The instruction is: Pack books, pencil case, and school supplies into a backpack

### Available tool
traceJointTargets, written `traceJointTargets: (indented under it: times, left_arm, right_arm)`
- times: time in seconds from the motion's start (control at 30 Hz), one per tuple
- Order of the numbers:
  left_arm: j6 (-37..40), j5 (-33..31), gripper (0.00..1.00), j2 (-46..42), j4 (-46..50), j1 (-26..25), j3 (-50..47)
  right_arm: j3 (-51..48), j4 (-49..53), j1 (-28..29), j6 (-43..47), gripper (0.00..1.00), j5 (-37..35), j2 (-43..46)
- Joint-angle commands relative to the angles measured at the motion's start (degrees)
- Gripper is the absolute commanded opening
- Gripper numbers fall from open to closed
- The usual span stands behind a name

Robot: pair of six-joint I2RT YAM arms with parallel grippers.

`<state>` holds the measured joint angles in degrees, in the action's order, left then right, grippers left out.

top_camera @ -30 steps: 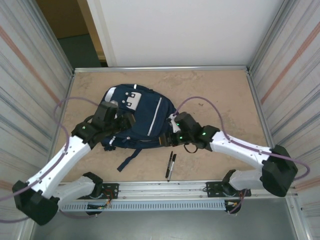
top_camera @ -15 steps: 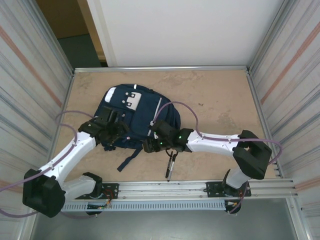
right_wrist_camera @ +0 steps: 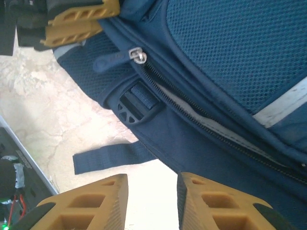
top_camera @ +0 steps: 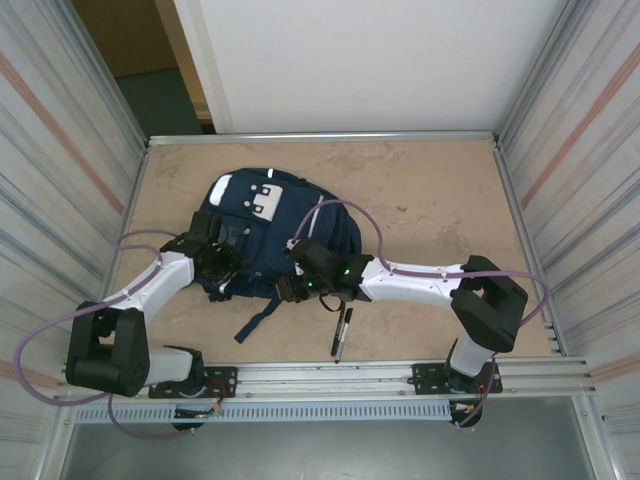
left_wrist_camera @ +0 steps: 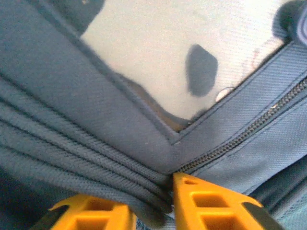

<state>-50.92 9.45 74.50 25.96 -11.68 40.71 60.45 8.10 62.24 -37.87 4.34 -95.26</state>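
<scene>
The navy backpack (top_camera: 275, 225) lies flat at mid-left of the table, white patches at its far end. My left gripper (top_camera: 222, 266) sits at its near-left edge, and in the left wrist view this gripper (left_wrist_camera: 151, 201) is shut on a bunched fold of backpack (left_wrist_camera: 96, 110) fabric beside a zipper (left_wrist_camera: 249, 129). My right gripper (top_camera: 291, 287) is at the bag's near edge. In the right wrist view the right gripper (right_wrist_camera: 152, 191) stands open over bare table, with the backpack (right_wrist_camera: 225, 62) hem just ahead of its fingertips. Two black pens (top_camera: 342, 331) lie near the front rail. The books and pencil case are out of view.
A loose dark strap (top_camera: 255, 322) trails from the bag toward the front rail (top_camera: 330, 375). A zipper pull (right_wrist_camera: 136, 55) and a plastic buckle (right_wrist_camera: 136, 101) sit on the bag's edge. Corrugated metal walls (top_camera: 560, 150) close in both sides.
Both arms drew in to the bag's near edge. The left gripper closed on a fabric fold. The right gripper slid left and its fingers narrowed.
</scene>
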Motion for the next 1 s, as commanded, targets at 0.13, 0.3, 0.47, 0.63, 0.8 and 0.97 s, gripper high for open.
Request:
traceJointTargets:
  times: [0.13, 0.3, 0.47, 0.63, 0.8, 0.97]
  left_arm:
    - [-3.25, 3.6, 0.02, -2.7, -0.62, 0.08, -0.81]
    - [-7.6, 5.39, 0.0, -9.93, 1.64, -0.09, -0.79]
    - [-6.55, 6.88, 0.0, -13.07, 4.31, -0.09, 0.33]
    - [-6.21, 12.36, 0.0, -12.48, 3.94, -0.09, 0.86]
    - [-5.86, 15.31, 0.0, -11.99, 3.12, -0.09, 0.64]
    - [-5.95, 17.02, 0.0, -12.45, 2.92, -0.09, 0.36]
  right_arm:
    - [7.33, 4.21, 3.0, -3.28, 0.5, -6.49, -4.36]
    - [15.56, 10.77, 4.09, -8.16, 0.52, -9.69, -6.81]
    - [18.92, 10.14, 3.8, 4.68, 0.51, -5.15, -8.25]
    - [26.83, 21.96, 2.33, 25.53, 0.53, -1.09, -10.95]
    - [30.52, 26.71, 1.07, 25.97, 0.54, -0.53, -13.94]
    - [31.45, 26.39, 2.75, 29.12, 0.57, -3.6, -15.52]
